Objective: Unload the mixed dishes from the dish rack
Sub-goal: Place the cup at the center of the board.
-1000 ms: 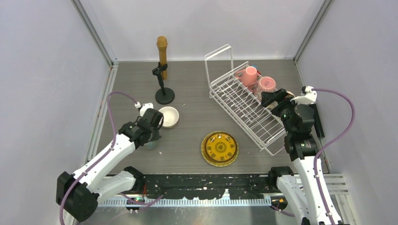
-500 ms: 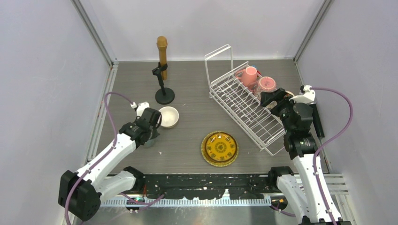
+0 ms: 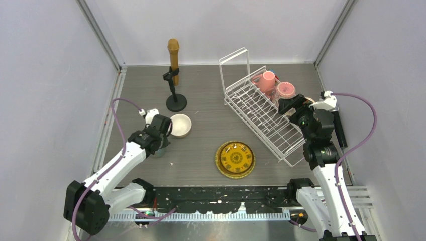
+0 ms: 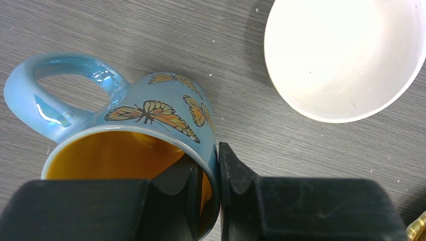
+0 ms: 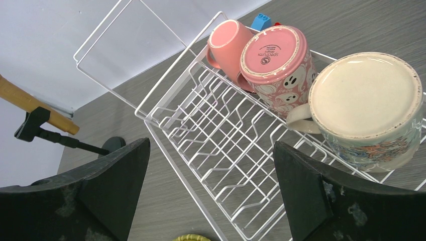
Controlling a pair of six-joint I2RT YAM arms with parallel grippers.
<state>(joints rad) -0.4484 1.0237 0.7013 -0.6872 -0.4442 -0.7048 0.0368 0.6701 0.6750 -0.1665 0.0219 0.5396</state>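
- Dish rack of white wire [image 5: 201,125] lies below the empty, wide-spread right claw [image 5: 211,145]; three upturned mugs [image 5: 274,55] (pink, ghost-print, cream) sit just ahead.
- Left claw [image 4: 216,160] pinches the wall of the blue butterfly mug [image 4: 150,108], beside a white bowl [image 4: 346,55].

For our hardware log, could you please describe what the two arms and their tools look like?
Both arms have white links and black joints: the left arm, the right arm. A purple cable runs along each. The left tool and right tool have black, wedge-shaped fingers; the right one's look scuffed grey.
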